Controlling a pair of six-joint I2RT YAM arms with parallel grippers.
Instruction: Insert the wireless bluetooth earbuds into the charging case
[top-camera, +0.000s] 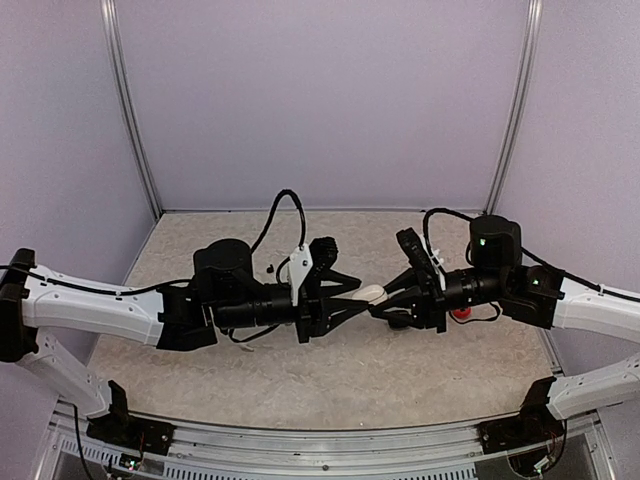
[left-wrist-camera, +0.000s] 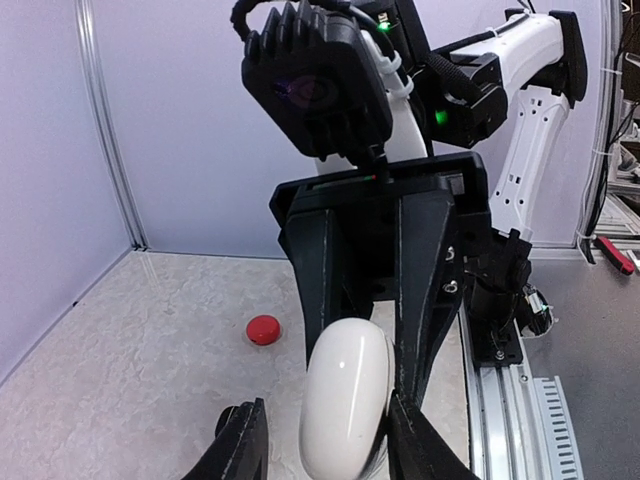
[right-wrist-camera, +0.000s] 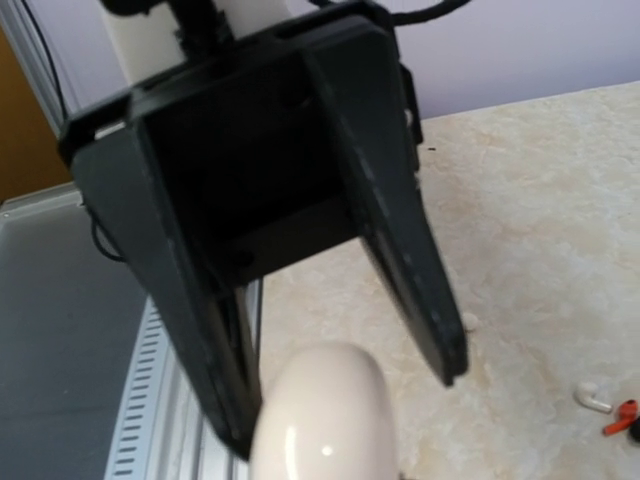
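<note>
Centre frame, the right hand (top-camera: 386, 303) pinches the white charging case (top-camera: 372, 292). The left hand (top-camera: 366, 298) straddles it, fingers apart, both well inside the worktop's (top-camera: 300, 380) edges.

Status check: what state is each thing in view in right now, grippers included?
white case: looks closed, held in the air.
right gripper: shut on the white case.
left gripper: open, fingers either side of the white case.
white earbud: loose on the table.
red earbud: loose on the table, beside the white earbud.
red round object: lying on the table, untouched.
</note>
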